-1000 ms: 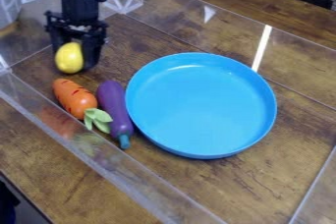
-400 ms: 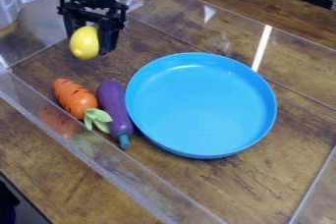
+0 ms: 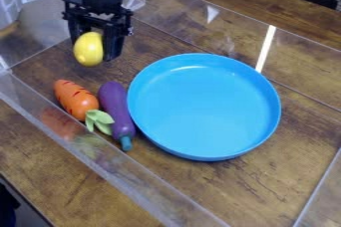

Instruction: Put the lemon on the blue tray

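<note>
lemon [image 3: 90, 49]: up off the counter [image 3: 173, 176], beyond the carrot [image 3: 76, 98], well apart from the tray
lemon's long axis: looks pretty much upright, can't tell which end is which tbh
gripper [image 3: 100, 38]: clamped on the lemon
blue tray [image 3: 204, 107]: just beside the eggplant [image 3: 115, 110], lying flat

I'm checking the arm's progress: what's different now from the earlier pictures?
The gripper has lifted the lemon and shifted slightly right in the picture, toward the blue tray. Nothing was newly gripped or let go. The tray, carrot and eggplant stayed put.
</note>
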### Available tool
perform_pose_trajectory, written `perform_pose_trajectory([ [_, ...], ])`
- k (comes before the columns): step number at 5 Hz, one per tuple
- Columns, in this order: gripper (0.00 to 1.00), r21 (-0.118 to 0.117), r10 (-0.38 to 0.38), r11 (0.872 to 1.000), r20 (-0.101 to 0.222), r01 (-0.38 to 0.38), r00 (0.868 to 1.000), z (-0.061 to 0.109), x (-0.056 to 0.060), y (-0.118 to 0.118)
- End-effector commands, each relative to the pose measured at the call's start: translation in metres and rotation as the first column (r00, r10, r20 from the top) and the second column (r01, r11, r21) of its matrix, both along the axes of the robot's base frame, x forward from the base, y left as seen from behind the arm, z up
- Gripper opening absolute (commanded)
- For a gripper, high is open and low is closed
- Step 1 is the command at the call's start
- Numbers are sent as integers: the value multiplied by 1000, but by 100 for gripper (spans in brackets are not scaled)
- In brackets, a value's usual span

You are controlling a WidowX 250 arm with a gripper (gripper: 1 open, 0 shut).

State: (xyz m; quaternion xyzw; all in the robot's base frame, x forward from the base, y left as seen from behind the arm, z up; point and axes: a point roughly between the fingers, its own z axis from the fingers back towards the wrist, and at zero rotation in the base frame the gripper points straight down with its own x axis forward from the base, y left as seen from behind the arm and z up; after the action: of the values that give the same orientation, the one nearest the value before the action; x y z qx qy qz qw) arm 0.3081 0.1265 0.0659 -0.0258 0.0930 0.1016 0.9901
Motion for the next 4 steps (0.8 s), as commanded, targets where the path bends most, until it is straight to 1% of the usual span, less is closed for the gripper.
perform_pose_trajectory([
  [1,0,37,-35,999,96,32,995,33,7,-7],
  [2,0,35,-7,999,101,4,995,48,7,-5],
  [3,0,27,18,999,105,-21,994,62,7,-4],
  [4,0,21,-50,999,152,47,987,88,4,-26],
])
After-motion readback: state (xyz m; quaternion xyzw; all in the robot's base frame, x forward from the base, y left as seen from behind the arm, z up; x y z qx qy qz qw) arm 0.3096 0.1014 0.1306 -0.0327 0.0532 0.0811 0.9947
